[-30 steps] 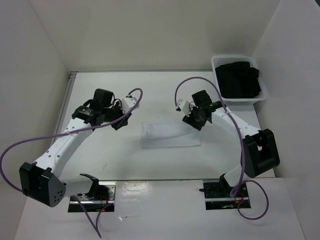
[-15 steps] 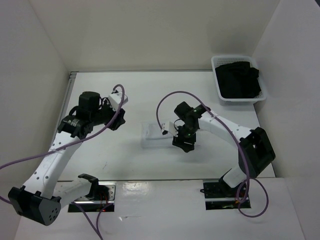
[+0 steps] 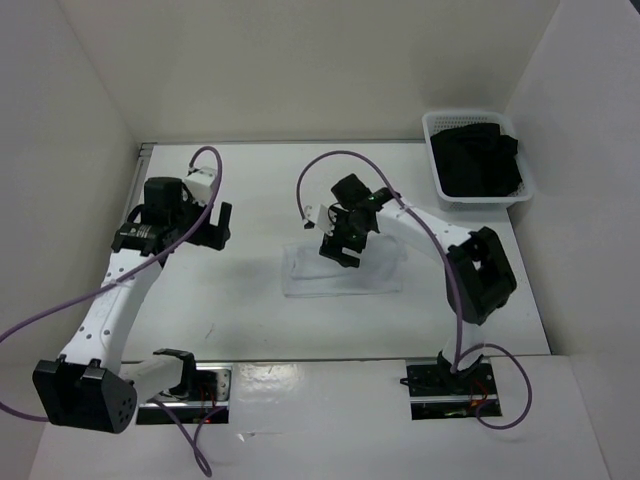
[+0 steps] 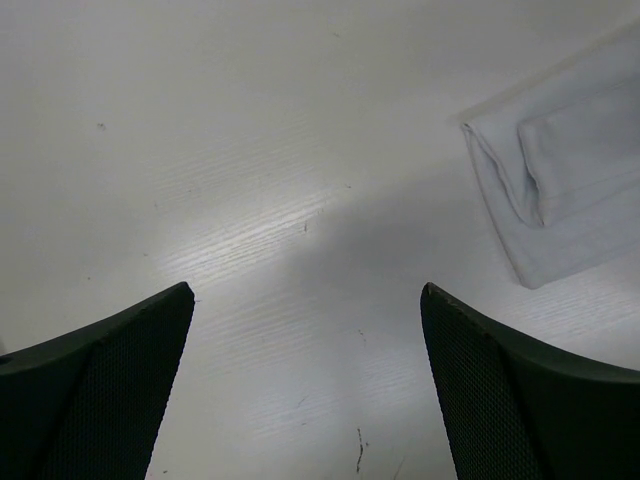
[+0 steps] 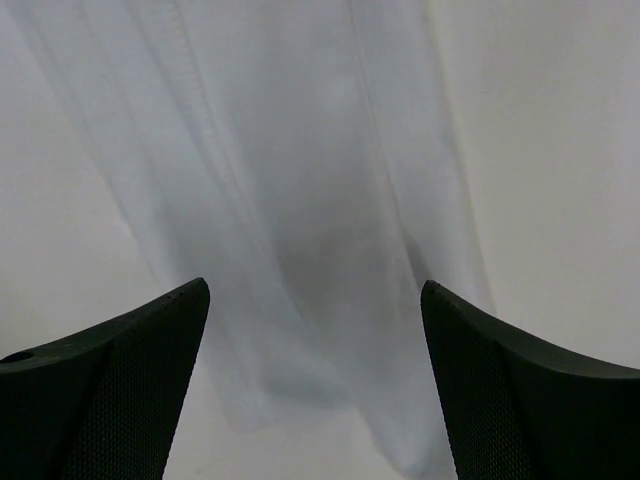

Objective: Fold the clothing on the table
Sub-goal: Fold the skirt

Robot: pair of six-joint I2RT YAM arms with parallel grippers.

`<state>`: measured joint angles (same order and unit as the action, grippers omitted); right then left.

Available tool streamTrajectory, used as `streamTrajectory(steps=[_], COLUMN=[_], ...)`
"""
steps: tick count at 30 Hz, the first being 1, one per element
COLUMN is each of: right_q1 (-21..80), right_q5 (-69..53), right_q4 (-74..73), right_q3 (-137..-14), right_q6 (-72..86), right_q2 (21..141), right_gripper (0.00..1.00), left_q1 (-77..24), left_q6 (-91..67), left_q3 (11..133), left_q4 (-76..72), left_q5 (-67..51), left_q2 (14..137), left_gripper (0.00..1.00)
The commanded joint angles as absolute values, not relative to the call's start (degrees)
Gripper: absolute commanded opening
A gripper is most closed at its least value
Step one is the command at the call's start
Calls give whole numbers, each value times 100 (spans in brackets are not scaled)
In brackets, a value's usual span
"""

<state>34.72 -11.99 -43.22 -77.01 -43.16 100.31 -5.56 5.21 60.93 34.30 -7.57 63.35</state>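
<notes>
View from above of a large flat white table (image 3: 260,180) with white walls around it and two white robot arms bolted at its near edge.

At the left, the left gripper (image 3: 212,226) hangs over bare table, well apart from the garment. Its wrist camera shows both dark fingers spread wide with nothing between them, and one folded corner of the cloth off to the side.

In the middle of the table lies the thin white fabric clothing (image 3: 345,282), flat and already gathered into a neat layered rectangle with its long side running left to right. The right gripper (image 3: 338,250) is directly above the middle of its far part. Its fingers are also spread wide, holding nothing, with soft layered cloth filling the view beneath them.

At the far right corner stands a small white slotted plastic basket (image 3: 432,150) holding a black garment (image 3: 480,165).

The work appears to be between folds, with neither gripper holding cloth. A further fold would probably call for pinching one short end of the rectangle, lifting it and laying it over the other end.
</notes>
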Motion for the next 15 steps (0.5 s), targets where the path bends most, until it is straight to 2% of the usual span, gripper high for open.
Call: streamTrajectory(steps=[1,9,12,15], right_q1=[3331,3103,2998,2944], right_q5=[-1169,-1283,-1336,-1397], right_q4=[-4166,-4236,-4236,-4236], right_q3=[-7989,-8077,-8191,-8244], right_q6=[-4430,-4623,-4676,-4728], right_q2=[10537,10898,11013,11126], right_gripper=[90,90,85,74], left_q1=[-510,-510,-510,-510], left_q6=[255,255,255,308], left_q3=[6082,6082,6082,6082], left_q4=[3349,3349,3349,3349], left_q5=[-466,-650,-650,-650], left_q2=[6416,6478,6583,6583], left_gripper=[100,100,100,100])
